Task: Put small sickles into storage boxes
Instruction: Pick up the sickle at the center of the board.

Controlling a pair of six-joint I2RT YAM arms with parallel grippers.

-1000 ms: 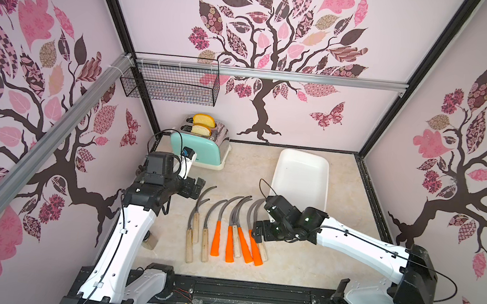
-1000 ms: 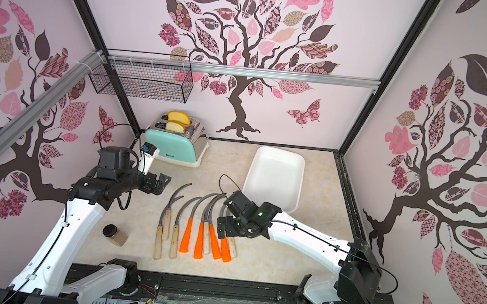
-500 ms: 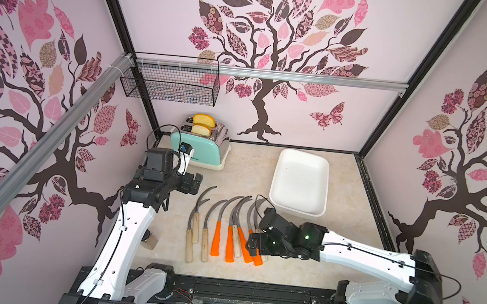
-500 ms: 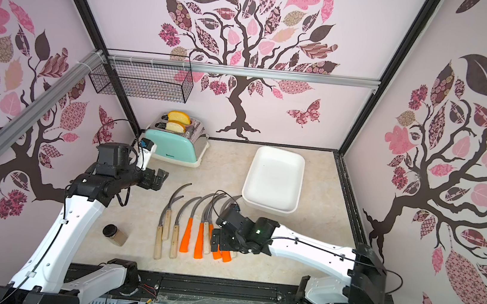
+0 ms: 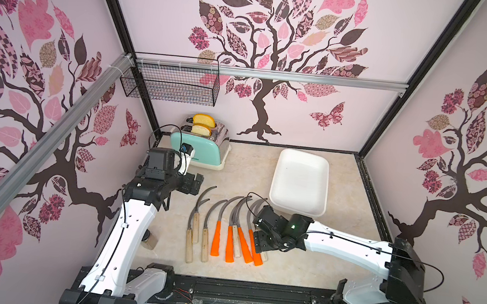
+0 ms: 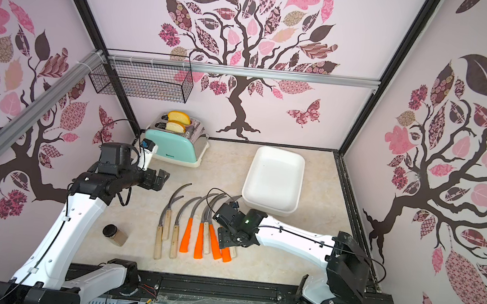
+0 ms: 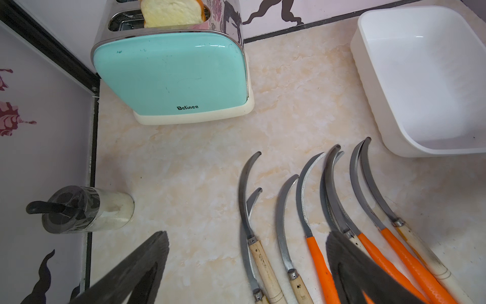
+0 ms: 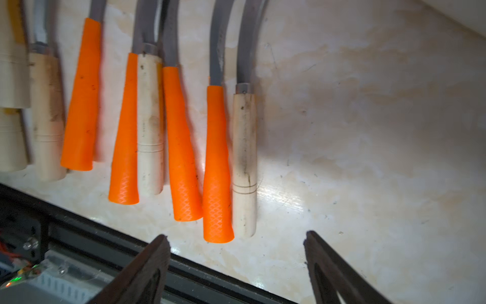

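Note:
Several small sickles (image 5: 217,231) lie side by side on the table, grey blades pointing to the back; some handles are orange, some pale wood. The white storage box (image 5: 296,209) stands empty behind them at the right. My right gripper (image 5: 260,244) is low over the rightmost handles and open. In the right wrist view the ends of an orange handle (image 8: 217,163) and a wooden handle (image 8: 244,158) reach the gap between its fingertips (image 8: 236,237); nothing is gripped. My left gripper (image 5: 196,183) hangs open above the table, left of the blades, with nothing in it (image 7: 247,234).
A mint toaster (image 5: 201,151) with bread stands at the back left. A small jar (image 5: 149,240) stands at the front left beside my left arm. A black wire basket (image 5: 172,83) hangs on the wall. A black rail (image 8: 105,231) borders the front edge.
My right gripper has come down a little over the handles of the rightmost sickles. The left gripper has shifted only slightly.

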